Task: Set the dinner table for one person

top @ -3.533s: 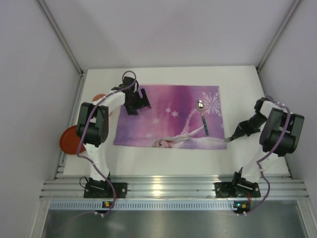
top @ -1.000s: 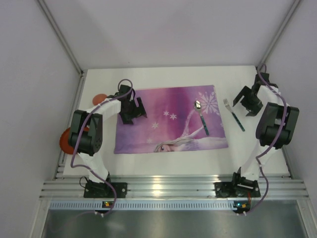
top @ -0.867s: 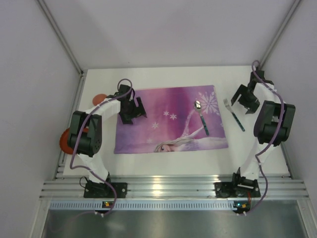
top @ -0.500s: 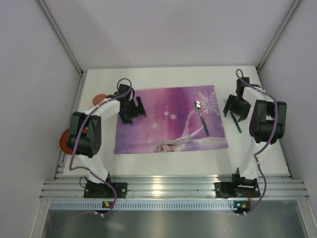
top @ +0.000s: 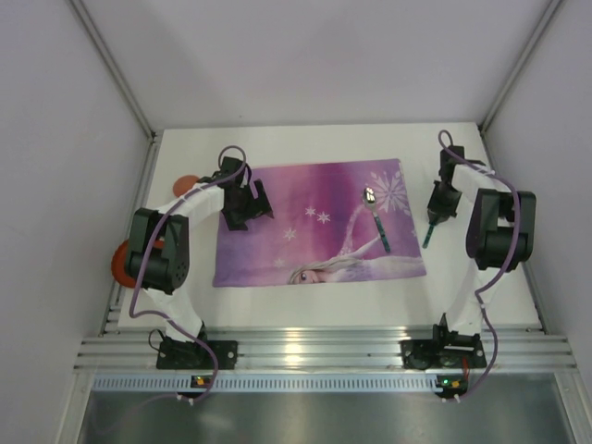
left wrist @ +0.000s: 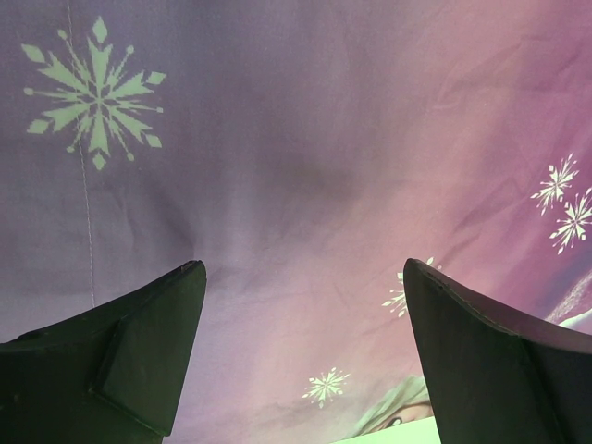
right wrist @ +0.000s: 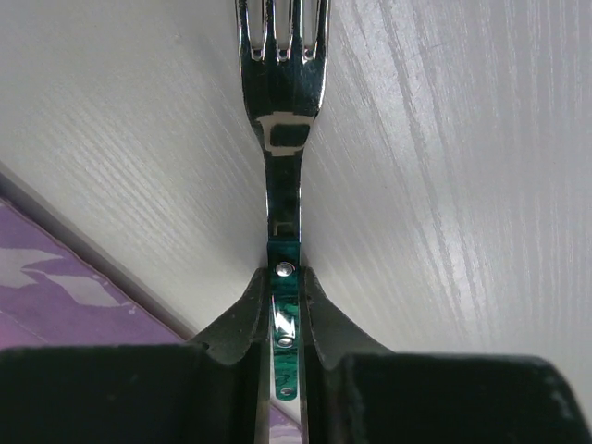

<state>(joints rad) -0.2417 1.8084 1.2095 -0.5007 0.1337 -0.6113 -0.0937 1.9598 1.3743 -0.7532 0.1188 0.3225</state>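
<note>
The dinner table (top: 305, 301) is a white top with a purple snowflake placemat (top: 314, 217) in the middle. A spoon (top: 377, 220) with a green handle lies on the mat's right part. My right gripper (top: 433, 218) is just right of the mat and shut on the green handle of a fork (top: 428, 237). In the right wrist view the fork (right wrist: 282, 139) points its tines away from my gripper (right wrist: 285, 287), low over the table (right wrist: 462, 139). I cannot tell if they touch. My left gripper (top: 246, 205) is open and empty over the mat's left part (left wrist: 305, 185).
A red plate (top: 118, 264) hangs at the table's left edge, partly behind the left arm. A small orange-red object (top: 184, 183) shows at the far left beside the mat. White walls close in the table at the back and on both sides.
My right gripper swung in from the far right, came down on the fork and shut on its handle. The fork turned, its handle now pointing near-left. The left arm held still over the last second.
</note>
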